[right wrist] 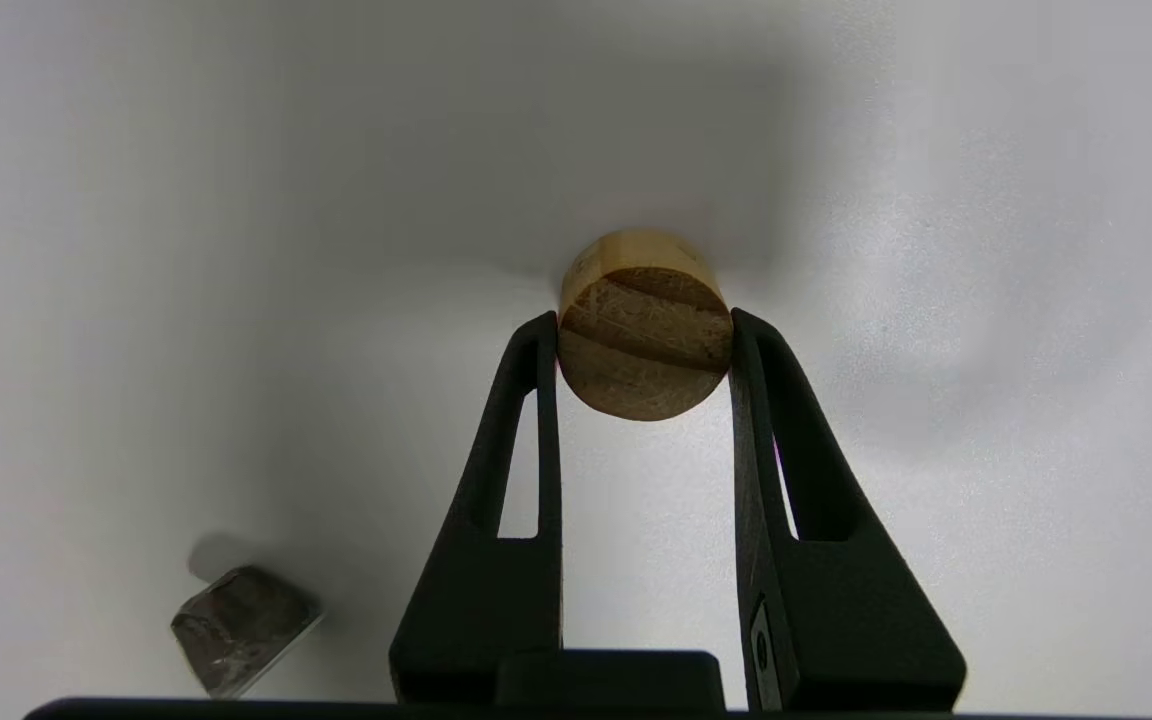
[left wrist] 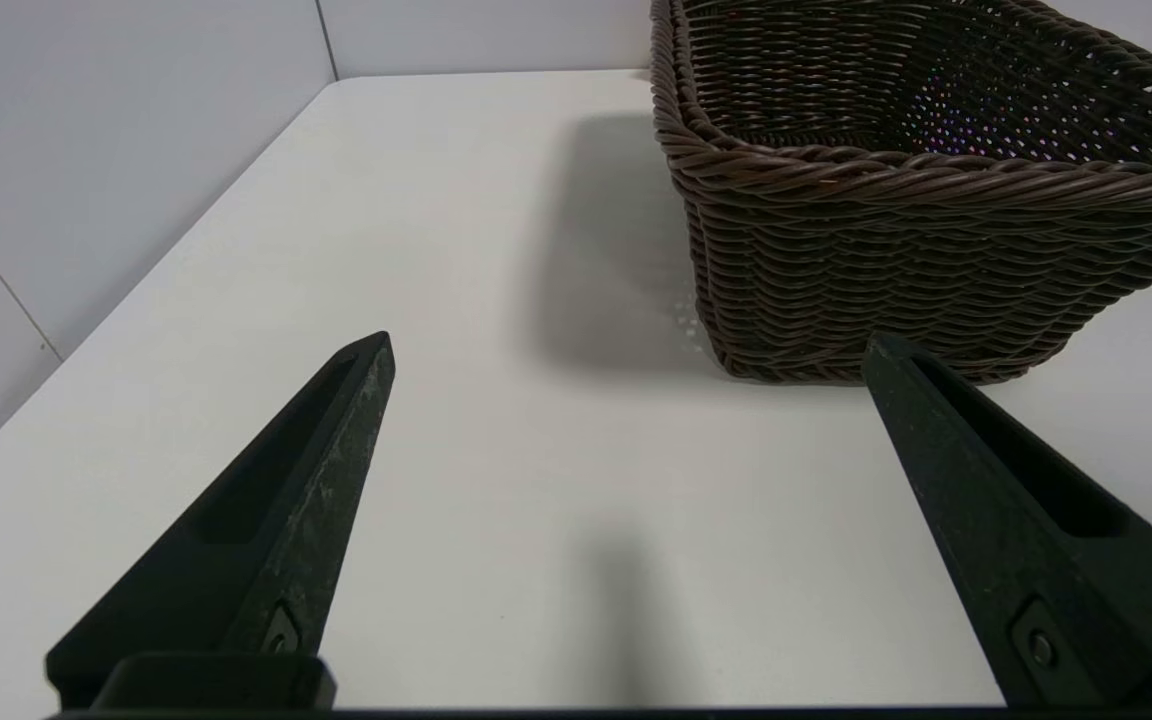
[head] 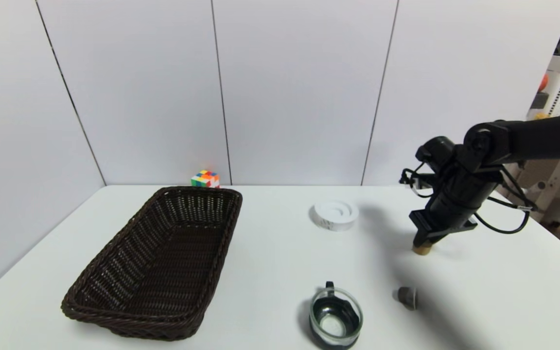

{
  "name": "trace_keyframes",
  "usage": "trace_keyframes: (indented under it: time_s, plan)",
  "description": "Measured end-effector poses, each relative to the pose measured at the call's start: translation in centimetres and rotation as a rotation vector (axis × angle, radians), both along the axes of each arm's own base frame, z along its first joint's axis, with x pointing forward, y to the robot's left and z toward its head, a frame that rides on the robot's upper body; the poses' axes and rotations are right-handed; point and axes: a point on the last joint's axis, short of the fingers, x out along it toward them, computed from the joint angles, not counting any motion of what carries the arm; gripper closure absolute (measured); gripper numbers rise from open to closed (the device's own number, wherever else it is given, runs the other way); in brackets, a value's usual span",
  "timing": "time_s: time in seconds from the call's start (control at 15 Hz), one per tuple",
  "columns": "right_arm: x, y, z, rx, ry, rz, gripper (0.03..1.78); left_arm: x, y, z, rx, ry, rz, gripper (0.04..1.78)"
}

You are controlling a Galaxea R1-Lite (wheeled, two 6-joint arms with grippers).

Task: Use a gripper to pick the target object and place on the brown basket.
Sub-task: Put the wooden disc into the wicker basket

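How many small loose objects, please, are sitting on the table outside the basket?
5: wooden cylinder in the right gripper; capsule nearer; glass cup front centre; white disc behind; cube beyond the basket.

Basket (head: 163,262) is dark brown w/ a woven wicker pattern, on a plain white desk (head: 270,272); the wooden cylinder (right wrist: 644,335) is tan w/ lighter and darker grain bands on its flat face. Right tool (right wrist: 644,330) and left tool (left wrist: 626,345) are black, capsule (head: 408,297) dark grey, disc (head: 336,214) white (cube (head: 205,179) at the back: multicoloured squares).
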Motion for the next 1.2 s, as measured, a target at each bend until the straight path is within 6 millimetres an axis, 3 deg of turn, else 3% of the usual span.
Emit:
trace_keyframes:
  time_s: [0.13, 0.33, 0.47, 0.67, 0.87, 1.2]
  plan:
    - [0.0, 0.8, 1.8, 0.011, -0.068, 0.026, 1.35, 0.0, 0.0, 0.0, 0.0, 0.0, 0.0, 0.13]
    - [-0.1, 3.6, 6.4, 0.045, -0.239, 0.097, 1.35, 0.0, 0.0, 0.0, 0.0, 0.0, 0.0, 0.13]
    - [-0.8, 7.3, 9.4, 0.083, -0.373, 0.19, 1.35, 0.0, 0.0, 0.0, 0.0, 0.0, 0.0, 0.13]
    - [-2.8, 14.1, 12.1, 0.183, -0.57, 0.361, 1.35, 0.0, 0.0, 0.0, 0.0, 0.0, 0.0, 0.13]
    - [-6.6, 21.2, 13.2, 0.308, -0.669, 0.547, 1.35, 0.0, 0.0, 0.0, 0.0, 0.0, 0.0, 0.13]
    - [-13.4, 30.0, 11.7, 0.481, -0.619, 0.711, 1.35, 0.0, 0.0, 0.0, 0.0, 0.0, 0.0, 0.13]
